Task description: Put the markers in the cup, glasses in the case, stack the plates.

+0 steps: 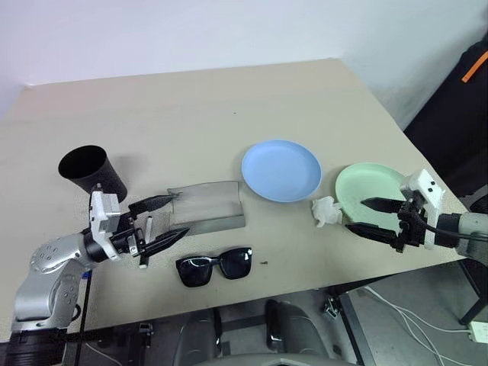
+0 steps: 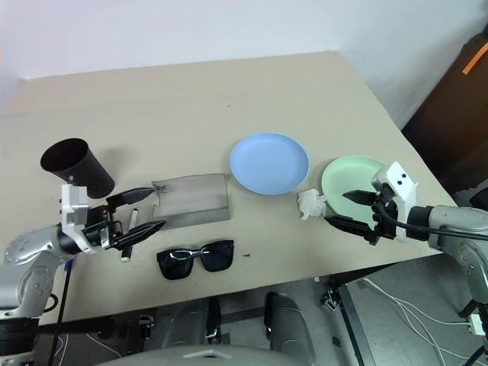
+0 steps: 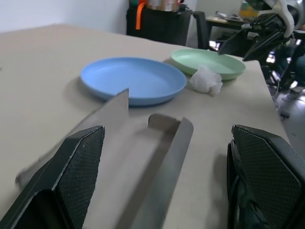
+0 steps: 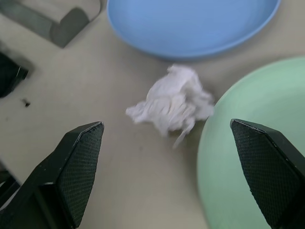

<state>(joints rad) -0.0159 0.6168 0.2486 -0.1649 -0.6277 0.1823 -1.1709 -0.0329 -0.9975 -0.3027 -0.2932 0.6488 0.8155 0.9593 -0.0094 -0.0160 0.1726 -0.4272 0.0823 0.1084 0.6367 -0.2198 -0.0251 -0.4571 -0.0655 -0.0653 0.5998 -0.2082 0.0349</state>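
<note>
Matte beige counter (image 1: 191, 99): black tapered cup (image 1: 91, 172) far left, grey case (image 1: 206, 206) lying open beside it, glossy black-framed glasses (image 1: 215, 265) just in front of the case, smooth round light blue plate (image 1: 280, 170) mid-counter, mint green plate (image 1: 366, 187) to its right, crumpled white tissue (image 1: 326, 211) at the green plate's rim. Left gripper (image 1: 160, 221) has textured black fingers wide, empty, above a white marker (image 1: 146, 241) at the case's left end. Right gripper (image 1: 370, 216) fingers wide, empty, over the green plate's near edge; no readable writing anywhere.
</note>
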